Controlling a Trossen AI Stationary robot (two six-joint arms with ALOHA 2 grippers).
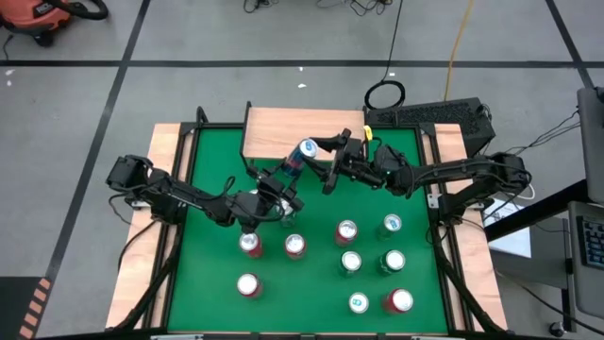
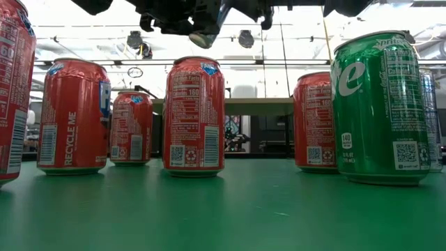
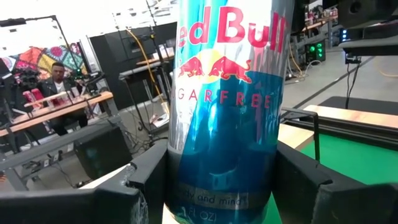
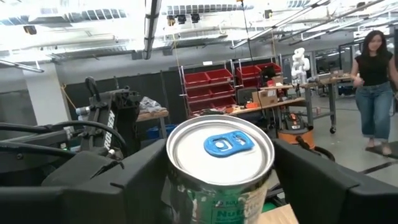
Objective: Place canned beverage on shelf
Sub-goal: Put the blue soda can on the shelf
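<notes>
Two grippers meet at one can (image 1: 304, 154), a slim blue/silver Red Bull held tilted above the worktop (image 1: 213, 283), by the shelf's front edge. Shelf (image 1: 283, 132) = light wood plank at the worktop's far side; the can's top end overlaps its near edge in the high view, but can't tell if the can touches it.

L gripper (image 1: 279, 184): fingers (image 3: 149, 180) clamped on the can's lower body, one each side, per left wrist view.

R gripper (image 1: 338, 162): fingers (image 4: 140, 177) flank the can's top end, blue tab facing the wrist cam. Slim gap shows on each side; can't tell whether they grip or stand just off.

Nine other cans upright on the green worktop, near half, plus at least one more by the L gripper:
- red cans (image 1: 250, 244), five in all
- green cans (image 1: 393, 225), four in all

Low view: red and green cans in a row, both arms overhead w/ the can's end (image 2: 202, 38) just visible.

Bkgd: seated person (image 3: 57, 84) in left wrist view; standing person (image 4: 375, 87) in right wrist view.
</notes>
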